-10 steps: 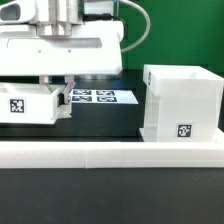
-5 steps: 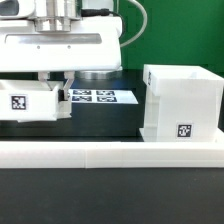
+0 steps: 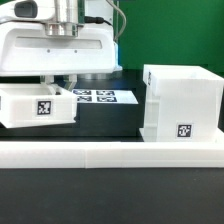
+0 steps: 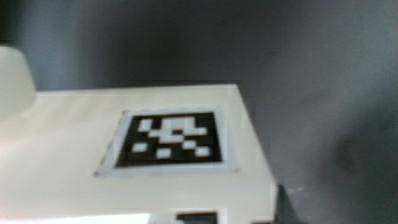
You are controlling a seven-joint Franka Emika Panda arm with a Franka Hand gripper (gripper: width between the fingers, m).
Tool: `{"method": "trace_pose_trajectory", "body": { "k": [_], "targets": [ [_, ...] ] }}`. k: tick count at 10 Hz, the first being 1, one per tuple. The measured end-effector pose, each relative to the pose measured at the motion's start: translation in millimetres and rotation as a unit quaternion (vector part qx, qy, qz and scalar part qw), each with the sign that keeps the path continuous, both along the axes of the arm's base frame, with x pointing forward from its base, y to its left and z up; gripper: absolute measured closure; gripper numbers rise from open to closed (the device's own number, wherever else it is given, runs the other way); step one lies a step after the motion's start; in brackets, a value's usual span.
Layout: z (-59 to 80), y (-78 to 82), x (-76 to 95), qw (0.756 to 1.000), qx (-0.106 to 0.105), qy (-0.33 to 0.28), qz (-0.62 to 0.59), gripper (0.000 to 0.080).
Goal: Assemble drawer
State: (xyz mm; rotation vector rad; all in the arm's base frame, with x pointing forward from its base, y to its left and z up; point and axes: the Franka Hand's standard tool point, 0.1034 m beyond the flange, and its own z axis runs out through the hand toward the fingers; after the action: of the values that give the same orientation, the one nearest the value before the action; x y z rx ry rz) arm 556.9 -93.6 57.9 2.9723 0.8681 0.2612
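My gripper (image 3: pixel 58 86) hangs from the wide white hand at the exterior view's left and is shut on a small white tray (image 3: pixel 25 110), one finger on each side of its upper wall. The tray sits slightly tilted just above the black table, its black-and-white tag (image 3: pixel 43 108) facing the camera. In the wrist view the tray's white face (image 4: pixel 71 130) and its tag (image 4: pixel 173 140) take up the lower left; my fingertips do not show clearly there. The large cube-shaped shell (image 3: pixel 180 95) stands at the exterior view's right, with a tag (image 3: pixel 183 130) low on its front. A second tray is not in view.
The marker board (image 3: pixel 98 97) lies flat on the table behind and between tray and shell. A long low white rail (image 3: pixel 110 152) runs across the front. A green backdrop stands behind.
The tray has turned with my gripper, so its tag now sits nearer the middle of the exterior view. The shell has not moved.
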Motion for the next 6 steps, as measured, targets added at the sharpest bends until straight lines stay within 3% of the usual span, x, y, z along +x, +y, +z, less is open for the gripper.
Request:
{"method": "trace_pose_trajectory", "body": {
  "k": [4,6],
  "targets": [
    [-3.0,-4.3,-2.7,0.992,-0.029,0.005,0.126,0.0758],
    [-5.6,4.1,-8.1,0.971,-0.049,0.018,0.235,0.0758]
  ]
}}
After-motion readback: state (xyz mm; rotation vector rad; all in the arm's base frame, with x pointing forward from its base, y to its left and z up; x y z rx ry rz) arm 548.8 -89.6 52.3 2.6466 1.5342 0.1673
